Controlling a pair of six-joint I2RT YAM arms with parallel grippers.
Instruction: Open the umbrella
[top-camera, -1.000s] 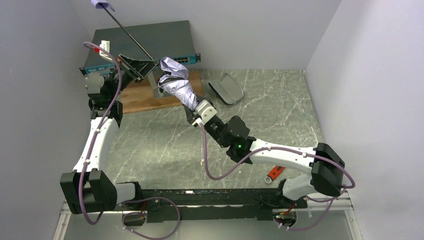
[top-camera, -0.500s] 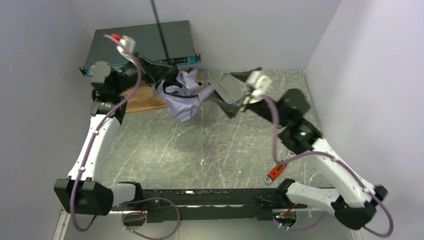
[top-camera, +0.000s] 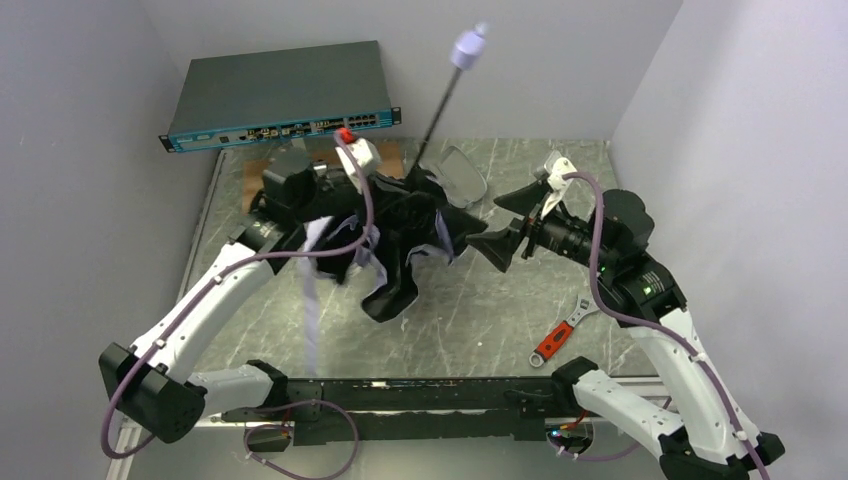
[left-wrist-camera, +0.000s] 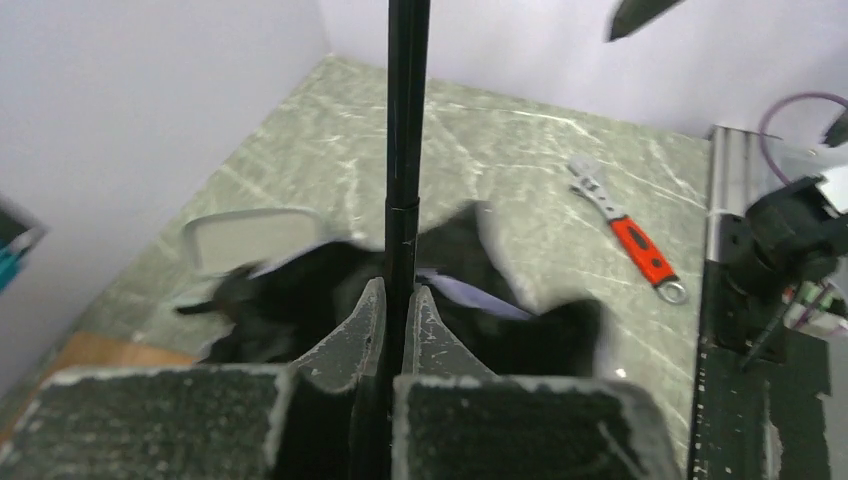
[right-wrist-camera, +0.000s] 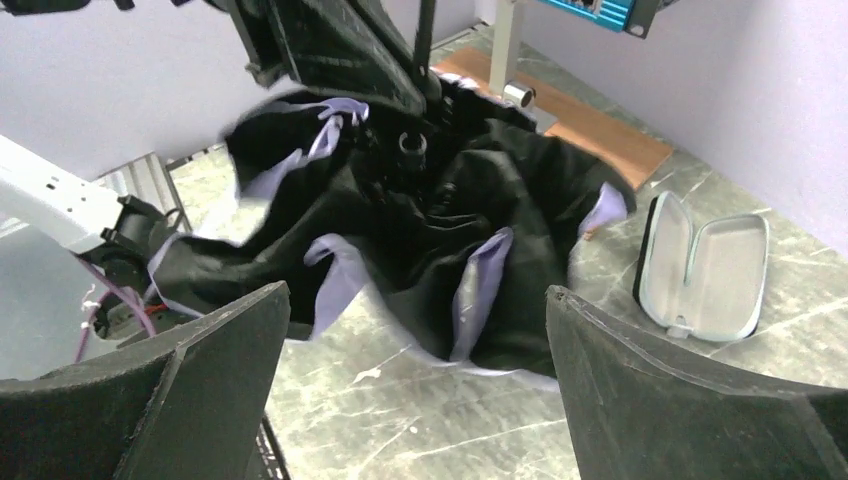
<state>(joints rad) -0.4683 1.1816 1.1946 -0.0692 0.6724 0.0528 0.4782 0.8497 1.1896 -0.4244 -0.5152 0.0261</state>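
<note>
The umbrella hangs half unfurled over the table, its canopy (top-camera: 400, 255) a loose mass of black with lavender folds. Its thin black shaft (top-camera: 440, 110) slants up to the lavender handle (top-camera: 468, 48) near the back wall. My left gripper (top-camera: 405, 195) is shut on the shaft just above the canopy. In the left wrist view the gripper (left-wrist-camera: 398, 290) pinches the shaft (left-wrist-camera: 405, 150), with black canopy (left-wrist-camera: 520, 340) below. My right gripper (top-camera: 500, 225) stands wide open to the right of the canopy, touching nothing. From the right wrist, the gripper (right-wrist-camera: 412, 300) faces the canopy (right-wrist-camera: 440, 230).
An open grey pouch (top-camera: 462, 172) lies behind the canopy, also seen from the right wrist (right-wrist-camera: 705, 265). A red-handled wrench (top-camera: 557, 338) lies at the front right. A network switch (top-camera: 280, 95) sits at the back left. A wooden board (right-wrist-camera: 600, 135) lies behind the umbrella. Walls close in on three sides.
The left arm swung the umbrella: the handle went from upper left to upper right, and the canopy spread to show black. The right gripper let go, opened wide and moved right.
</note>
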